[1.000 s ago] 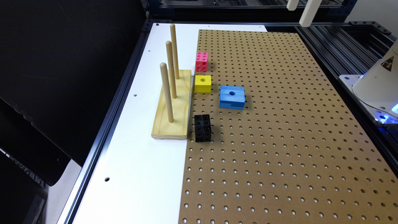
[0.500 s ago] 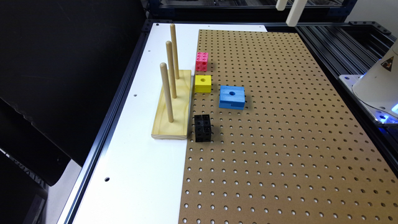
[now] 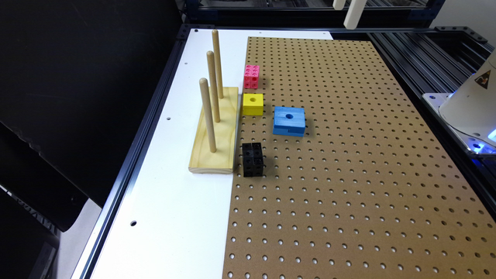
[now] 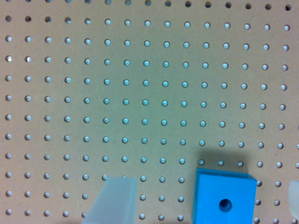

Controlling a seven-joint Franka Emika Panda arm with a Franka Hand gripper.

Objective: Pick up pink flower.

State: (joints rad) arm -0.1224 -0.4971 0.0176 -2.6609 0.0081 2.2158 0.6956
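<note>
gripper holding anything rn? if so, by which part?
Nothing held. The gripper is open, high over the pegboard, with only board and part of the blue block between its fingers. The pink flower sits untouched on the board.

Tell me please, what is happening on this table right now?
A robot arm is set to pick up the pink flower, a small pink block with holes. Nothing is grasped yet. The gripper hangs high above the far end of the pegboard, its fingers apart. The pink flower sits on the pegboard next to the yellow block, apart from it. A blue block, a black block and a wooden peg stand lie nearby.
</note>
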